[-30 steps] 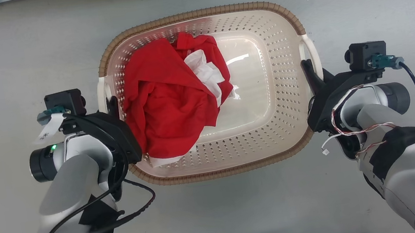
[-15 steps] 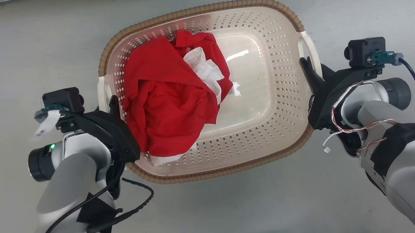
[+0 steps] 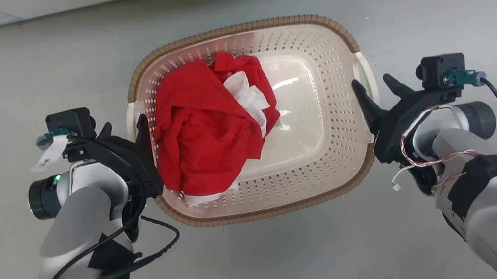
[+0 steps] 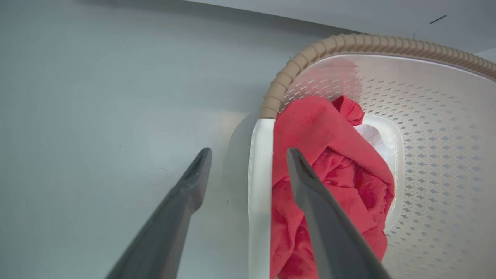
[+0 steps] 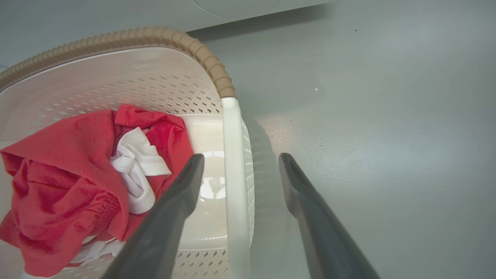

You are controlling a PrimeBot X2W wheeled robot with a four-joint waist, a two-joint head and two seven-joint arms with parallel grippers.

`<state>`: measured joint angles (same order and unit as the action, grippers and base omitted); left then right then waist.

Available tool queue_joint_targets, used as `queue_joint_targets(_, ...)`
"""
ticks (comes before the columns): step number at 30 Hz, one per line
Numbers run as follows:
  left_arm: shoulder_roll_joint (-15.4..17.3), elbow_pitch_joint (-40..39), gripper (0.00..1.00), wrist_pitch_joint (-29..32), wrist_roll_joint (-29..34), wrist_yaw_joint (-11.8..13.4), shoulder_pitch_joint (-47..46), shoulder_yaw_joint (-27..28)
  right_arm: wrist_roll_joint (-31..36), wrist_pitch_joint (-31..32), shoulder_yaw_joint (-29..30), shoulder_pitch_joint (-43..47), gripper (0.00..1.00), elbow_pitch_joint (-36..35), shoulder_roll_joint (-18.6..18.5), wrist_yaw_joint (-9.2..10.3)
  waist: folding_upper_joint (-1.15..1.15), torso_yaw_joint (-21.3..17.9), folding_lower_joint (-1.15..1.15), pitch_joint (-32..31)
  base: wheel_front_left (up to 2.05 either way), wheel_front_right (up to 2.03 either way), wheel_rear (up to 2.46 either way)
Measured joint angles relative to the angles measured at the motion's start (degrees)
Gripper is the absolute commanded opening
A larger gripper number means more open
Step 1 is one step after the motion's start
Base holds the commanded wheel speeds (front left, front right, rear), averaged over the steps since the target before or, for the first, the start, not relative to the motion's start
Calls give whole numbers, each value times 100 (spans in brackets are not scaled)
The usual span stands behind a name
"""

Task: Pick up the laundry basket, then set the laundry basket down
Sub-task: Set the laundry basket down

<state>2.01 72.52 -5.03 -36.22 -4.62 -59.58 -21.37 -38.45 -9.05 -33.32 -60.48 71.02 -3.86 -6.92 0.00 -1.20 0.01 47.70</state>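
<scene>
– On the floor (image 3: 268, 266), the laundry basket (image 3: 329, 146): where to grip?
– White side handles (image 5: 232, 162); left gripper (image 3: 123, 124) and right gripper (image 3: 371, 81) straddle them, jaws apart, gripping nothing. Likely light, stiff, slightly slick plastic

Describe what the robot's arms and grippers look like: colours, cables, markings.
Pale grey forearms with black tape patches. The left gripper and right gripper are black, each with two long tapered dark fingers and a boxy black camera with a teal plug. A black cable loops off the left arm; red-and-white twisted wires cross the right.
</scene>
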Motion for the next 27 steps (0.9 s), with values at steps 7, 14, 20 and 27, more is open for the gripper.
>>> queue_joint_targets(7, -12, 30, 100, -309, 90, -1, 236, -164, -83, -170, 4, 211, 100, 13, 2, -14, 0, 8, 0, -361, 0, 0, 0)
queue_joint_targets(14, -13, 51, 100, -695, 134, -1, 598, -209, -145, -361, 63, 510, 100, 23, -5, -15, 0, 5, -1, -946, 0, 0, 0)
queue_joint_targets(20, -16, 47, 100, -804, 136, -45, 842, -244, -160, -417, 75, 743, 100, 14, -4, -15, 0, 0, -2, -1348, 0, 0, 0)
queue_joint_targets(27, -16, -9, 100, -894, 136, -45, 1232, -232, -197, -474, 56, 1143, 100, -53, -3, -15, 0, -19, -2, -1927, 0, 0, 0)
